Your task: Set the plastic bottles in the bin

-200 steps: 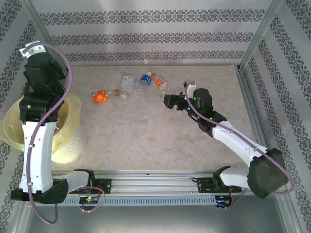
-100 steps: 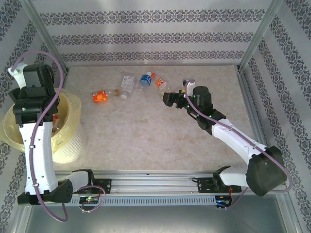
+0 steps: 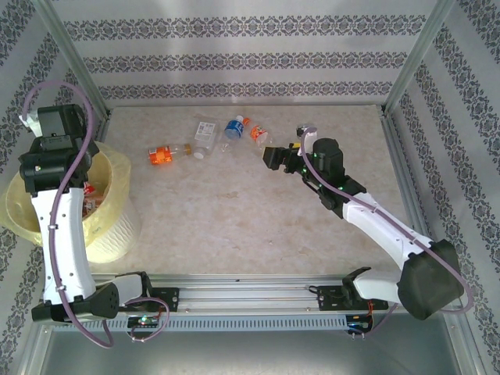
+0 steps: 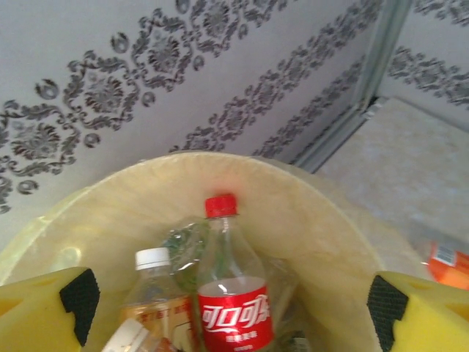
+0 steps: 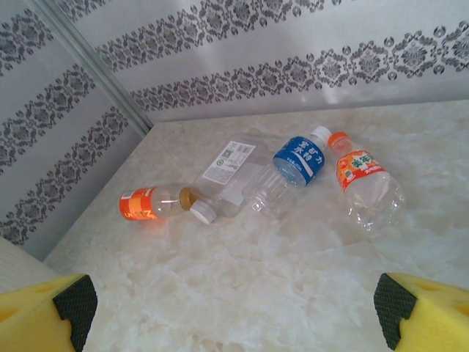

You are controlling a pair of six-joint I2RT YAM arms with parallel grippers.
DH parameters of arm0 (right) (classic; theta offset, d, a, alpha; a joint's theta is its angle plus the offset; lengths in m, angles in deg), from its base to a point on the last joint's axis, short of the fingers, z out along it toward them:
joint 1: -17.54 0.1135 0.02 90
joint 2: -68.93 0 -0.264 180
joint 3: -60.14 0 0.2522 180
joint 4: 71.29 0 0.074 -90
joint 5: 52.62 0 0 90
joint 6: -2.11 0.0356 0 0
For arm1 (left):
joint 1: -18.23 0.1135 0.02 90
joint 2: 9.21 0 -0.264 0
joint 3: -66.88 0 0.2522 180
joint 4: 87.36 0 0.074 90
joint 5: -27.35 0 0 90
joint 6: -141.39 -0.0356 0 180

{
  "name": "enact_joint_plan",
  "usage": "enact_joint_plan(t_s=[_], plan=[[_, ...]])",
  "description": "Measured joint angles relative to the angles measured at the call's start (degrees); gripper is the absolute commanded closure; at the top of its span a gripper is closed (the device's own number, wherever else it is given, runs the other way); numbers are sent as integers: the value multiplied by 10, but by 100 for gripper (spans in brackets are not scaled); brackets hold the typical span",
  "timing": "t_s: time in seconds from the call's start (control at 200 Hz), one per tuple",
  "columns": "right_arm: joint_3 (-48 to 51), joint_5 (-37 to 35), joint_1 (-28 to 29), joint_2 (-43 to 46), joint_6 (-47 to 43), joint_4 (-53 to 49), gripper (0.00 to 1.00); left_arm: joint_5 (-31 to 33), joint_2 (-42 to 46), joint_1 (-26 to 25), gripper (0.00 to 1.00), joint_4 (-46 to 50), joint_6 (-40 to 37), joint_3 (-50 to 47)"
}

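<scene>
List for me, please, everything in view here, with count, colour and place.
plastic bottles on table: four, clear with orange, white, blue and orange labels, lying at the far side
plastic bottles in bin: at least three, red-labelled and white-capped among them, inside
bin: one, pale yellow, table's left edge
table: one, beige marbled, centre
left gripper: one, yellow and black, open above bin
right gripper: one, yellow and black, open, facing the table bottles

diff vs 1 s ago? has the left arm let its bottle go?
The left gripper has shifted a little over the bin and its jaws now stand wide open, nothing between them; a red-labelled bottle lies in the bin below, likely just dropped. The right gripper stayed in place facing the four bottles on the table, open as before. Those bottles have not moved.
</scene>
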State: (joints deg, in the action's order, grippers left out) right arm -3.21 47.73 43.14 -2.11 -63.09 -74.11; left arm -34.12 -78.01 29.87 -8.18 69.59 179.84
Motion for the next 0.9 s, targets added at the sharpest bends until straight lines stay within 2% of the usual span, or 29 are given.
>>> enact_joint_plan(t_s=[0.15, 0.32, 0.704, 0.899], plan=[[7, -16, 0, 19, 5, -3, 2, -43, 0, -33, 0, -9, 10, 3], [15, -30, 0, 37, 5, -6, 2, -56, -5, -96, 0, -30, 21, 7], [48, -67, -8, 70, 6, -18, 2, -2, -91, -309, 0, -121, 50, 30], [59, -80, -15, 107, 5, -31, 2, 13, -160, -373, 0, -191, 72, 42]])
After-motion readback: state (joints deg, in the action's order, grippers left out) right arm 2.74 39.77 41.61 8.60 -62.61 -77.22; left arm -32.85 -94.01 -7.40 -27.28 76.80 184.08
